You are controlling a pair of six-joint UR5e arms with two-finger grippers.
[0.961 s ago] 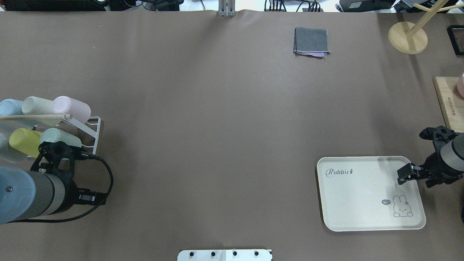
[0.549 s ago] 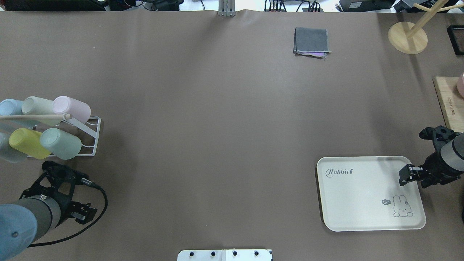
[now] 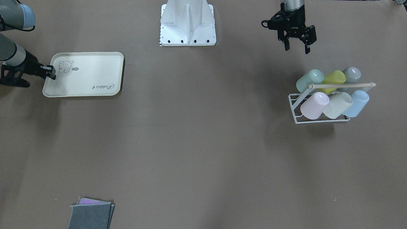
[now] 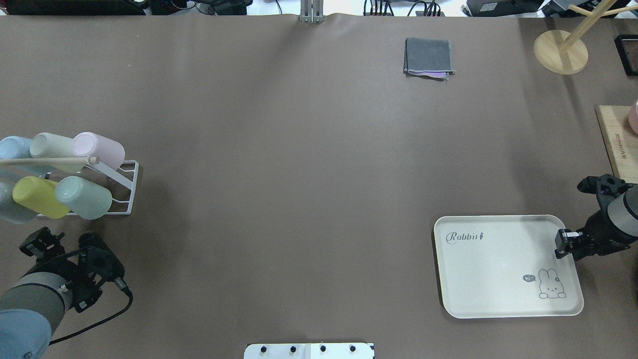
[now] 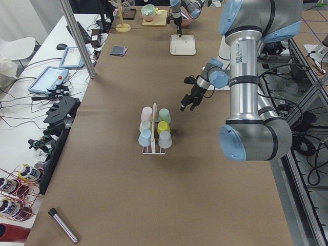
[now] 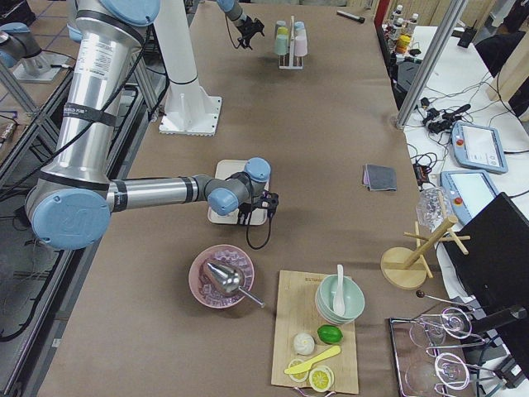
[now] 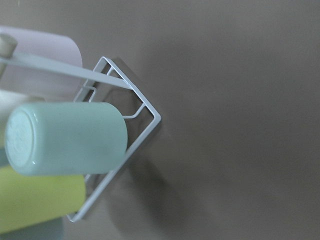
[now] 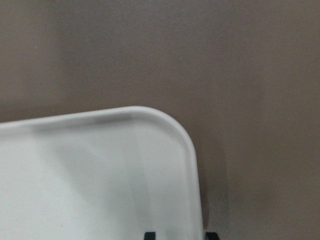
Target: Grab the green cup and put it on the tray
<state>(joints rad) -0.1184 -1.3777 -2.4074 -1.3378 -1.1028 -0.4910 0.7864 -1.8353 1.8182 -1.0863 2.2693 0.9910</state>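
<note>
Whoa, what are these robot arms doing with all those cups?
The robot is meant to move the green cup onto the tray. It hasn't picked it up yet: the cup lies on its side in the white rack with five other cups. The left gripper hangs open and empty near the rack, touching nothing. Across the table, the right gripper sits at the tray's edge, a finger on each side of its rim. Nothing is on the tray.
</note>
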